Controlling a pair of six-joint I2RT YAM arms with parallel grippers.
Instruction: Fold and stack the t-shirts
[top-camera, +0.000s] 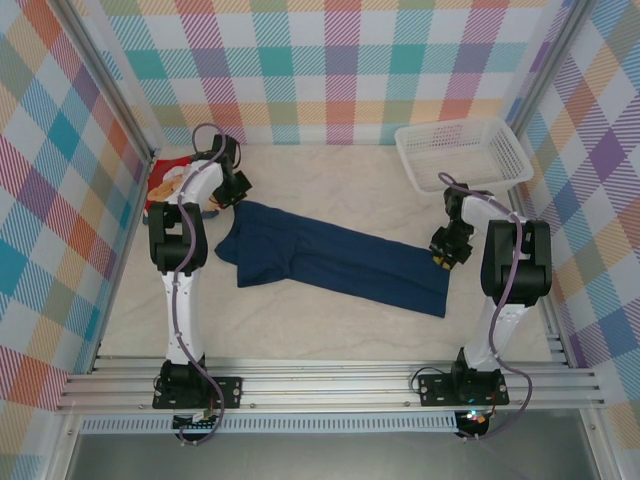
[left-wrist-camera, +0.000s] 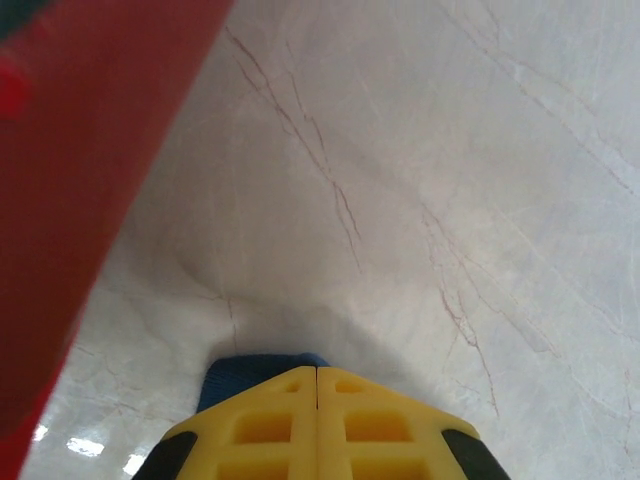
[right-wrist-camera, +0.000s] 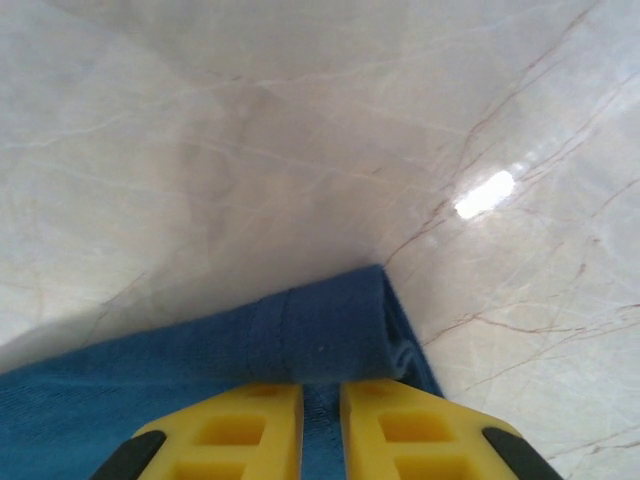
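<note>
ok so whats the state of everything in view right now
navy t-shirt: folded into a long strip, lying flat
red t-shirt: lying apart at the far left, fold unclear
basket: upright, empty
left hand: shut beside a navy corner
right hand: part open at the strip's other end

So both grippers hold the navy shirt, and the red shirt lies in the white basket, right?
No. The red shirt is not in the white basket; the top external view shows it on the table by the left arm. Neither the left gripper nor the right gripper holds the navy shirt.
</note>
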